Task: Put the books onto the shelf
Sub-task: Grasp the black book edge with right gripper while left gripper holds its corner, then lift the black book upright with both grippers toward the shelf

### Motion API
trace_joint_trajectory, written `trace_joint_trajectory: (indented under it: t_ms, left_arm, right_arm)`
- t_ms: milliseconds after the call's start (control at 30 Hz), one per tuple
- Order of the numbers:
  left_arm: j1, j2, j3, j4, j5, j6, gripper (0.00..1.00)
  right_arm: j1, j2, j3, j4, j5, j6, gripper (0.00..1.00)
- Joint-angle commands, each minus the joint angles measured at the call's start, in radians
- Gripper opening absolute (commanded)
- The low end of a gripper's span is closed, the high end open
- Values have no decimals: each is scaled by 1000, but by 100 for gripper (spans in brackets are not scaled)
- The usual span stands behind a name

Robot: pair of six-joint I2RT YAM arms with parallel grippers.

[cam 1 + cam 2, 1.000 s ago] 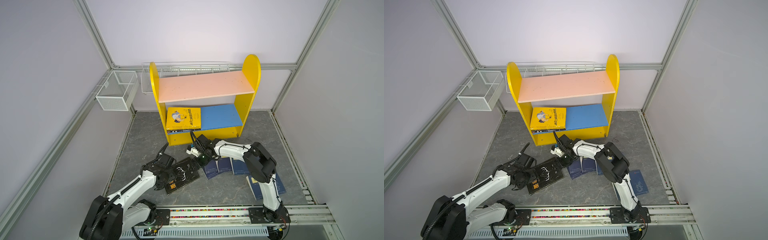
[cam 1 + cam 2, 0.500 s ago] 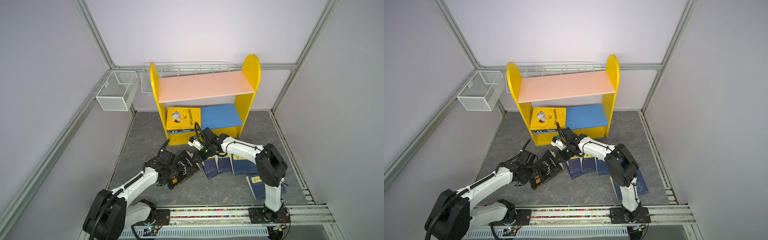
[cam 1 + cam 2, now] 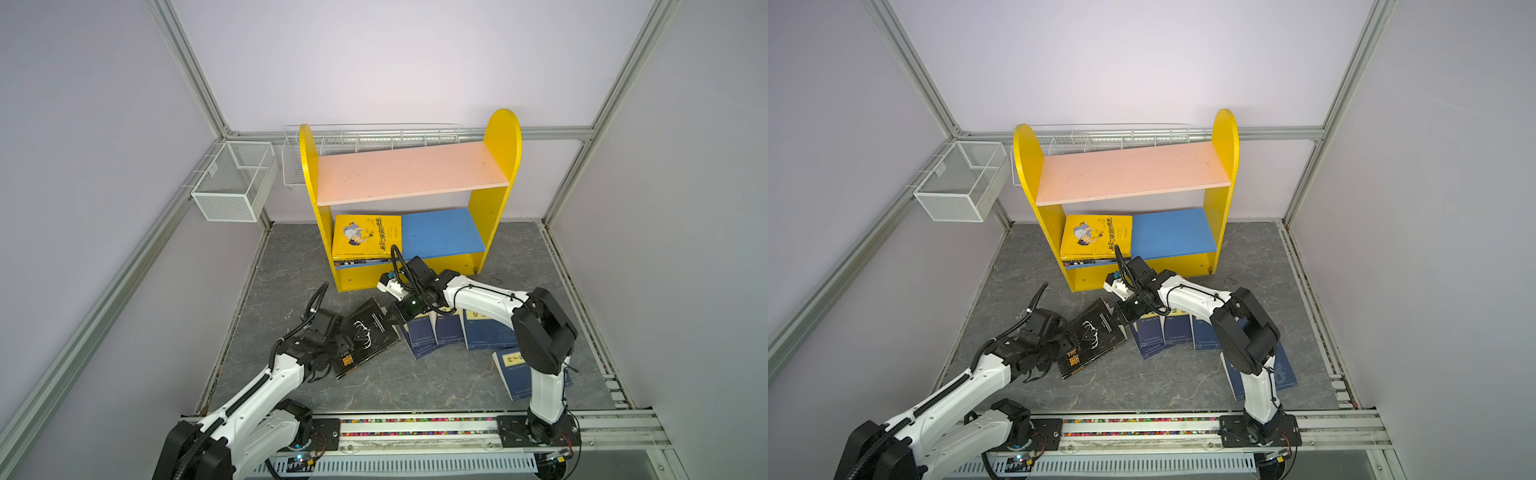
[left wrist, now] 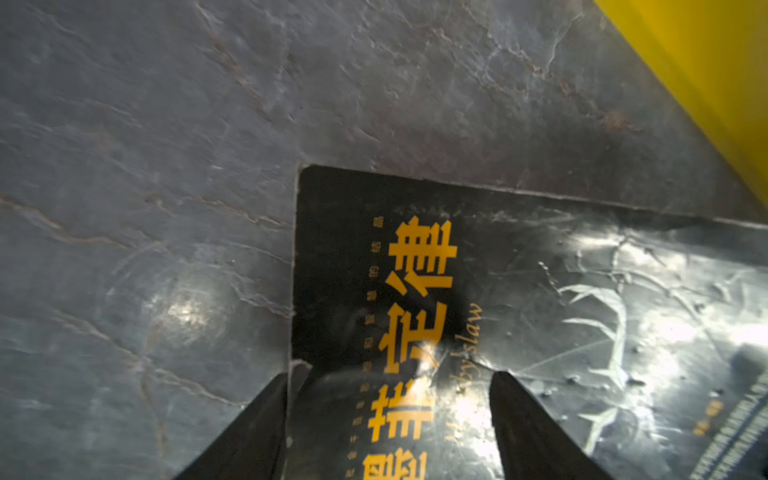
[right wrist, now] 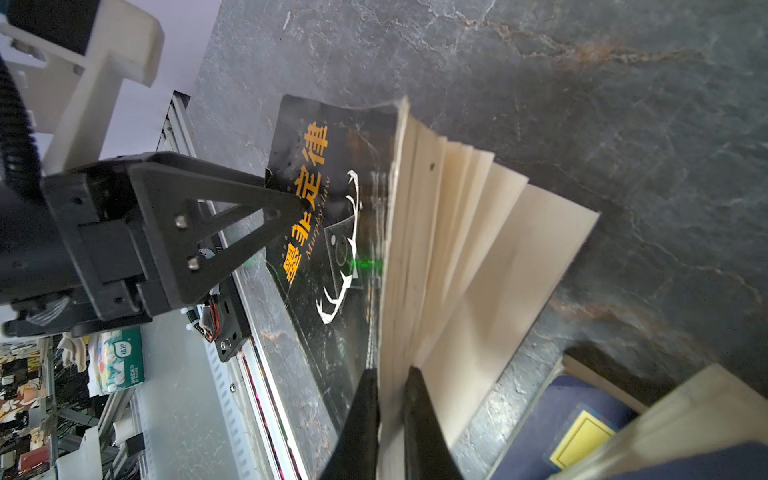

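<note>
Right gripper [image 5: 392, 376] just went from wide to a narrow pinch on the page edge of the black book [image 3: 368, 334]. The book has swung round a bit on the counter [image 3: 415, 382] in front of the shelf [image 3: 500, 137]. Its pages are fanning, so I reckon I've only caught a few leaves.

Left gripper [image 4: 390, 378] stands wide over the book's other end, not clamping.

On the shelf, a yellow book [image 3: 368, 235] tops a small stack on the blue board [image 3: 440, 235], and the pink board [image 3: 411, 172] is bare. The wire basket [image 3: 232, 187] beside the shelf looks empty.
</note>
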Motion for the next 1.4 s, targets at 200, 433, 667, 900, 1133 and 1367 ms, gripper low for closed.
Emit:
trace_joint_trajectory:
  t_ms: [200,433,667,900,1133,1367]
  left_arm:
    - [-2,-244,-28,207,53,-65,85]
    - [-2,-174,-14,216,171,43,88]
    - [-2,-128,-13,215,208,52,92]
    - [-2,-143,-12,159,174,51,94]
    - [-2,-54,-11,260,234,73,93]
    - [-2,9,-54,468,239,20,93]
  right_arm:
    - [-95,-187,-131,217,-237,177,7]
    - [-168,-220,-170,269,-250,274,7]
    - [-238,-237,-230,367,-275,383,7]
    - [-294,-256,-277,361,-258,389,7]
    - [-348,-272,-318,480,-270,494,7]
    - [-357,-289,-323,532,-298,539,7]
